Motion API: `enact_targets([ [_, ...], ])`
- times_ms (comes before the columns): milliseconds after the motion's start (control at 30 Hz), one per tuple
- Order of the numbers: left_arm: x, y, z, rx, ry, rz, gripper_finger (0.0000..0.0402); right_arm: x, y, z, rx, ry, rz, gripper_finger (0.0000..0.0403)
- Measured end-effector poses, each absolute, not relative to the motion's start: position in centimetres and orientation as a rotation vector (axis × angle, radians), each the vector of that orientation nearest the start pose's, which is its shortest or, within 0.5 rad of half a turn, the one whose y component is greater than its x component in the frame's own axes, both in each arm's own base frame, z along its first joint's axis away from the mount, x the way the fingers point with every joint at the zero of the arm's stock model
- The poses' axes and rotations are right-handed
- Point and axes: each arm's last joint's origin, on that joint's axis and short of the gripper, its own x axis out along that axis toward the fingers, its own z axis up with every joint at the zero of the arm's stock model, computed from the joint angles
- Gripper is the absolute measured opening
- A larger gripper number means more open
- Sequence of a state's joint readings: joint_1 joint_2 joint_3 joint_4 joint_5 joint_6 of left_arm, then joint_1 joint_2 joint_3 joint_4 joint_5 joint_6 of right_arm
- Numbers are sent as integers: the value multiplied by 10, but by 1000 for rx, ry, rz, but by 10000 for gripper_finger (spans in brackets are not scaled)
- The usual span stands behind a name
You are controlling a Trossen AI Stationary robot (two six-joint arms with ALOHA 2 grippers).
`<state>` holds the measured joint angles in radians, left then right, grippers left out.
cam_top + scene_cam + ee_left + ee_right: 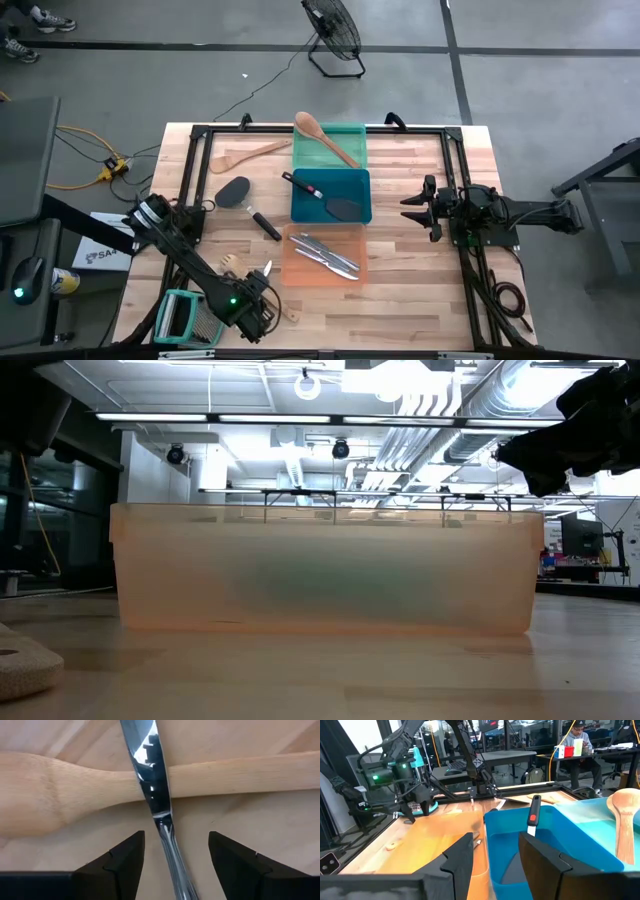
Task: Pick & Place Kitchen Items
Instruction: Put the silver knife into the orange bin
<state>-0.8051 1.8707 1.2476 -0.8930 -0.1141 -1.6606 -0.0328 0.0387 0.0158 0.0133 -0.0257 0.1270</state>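
My left gripper is open near the table's near left edge. Its fingers stand on either side of a silver knife's handle without touching it. The knife lies across the handle of a pale wooden utensil, whose head shows in the high view. My right gripper is open and empty to the right of the blue tray. A wooden spatula and a black spatula lie on the table left of the trays.
Three trays stand in a row at mid-table: green with a wooden spoon, blue with a black spatula, orange with silver utensils. A teal-framed tool lies at the near left corner. Black frame rails run along the table's sides.
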Motion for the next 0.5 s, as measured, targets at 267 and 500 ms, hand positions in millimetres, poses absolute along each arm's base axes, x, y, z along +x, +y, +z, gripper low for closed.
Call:
enact_targets([
  [267, 238, -243, 156, -662, 1364, 658, 215, 99, -3, 167, 127, 8, -8, 149],
  [500, 242, -240, 156, -670, 1362, 656, 171, 99, -3, 167, 127, 8, -8, 149],
])
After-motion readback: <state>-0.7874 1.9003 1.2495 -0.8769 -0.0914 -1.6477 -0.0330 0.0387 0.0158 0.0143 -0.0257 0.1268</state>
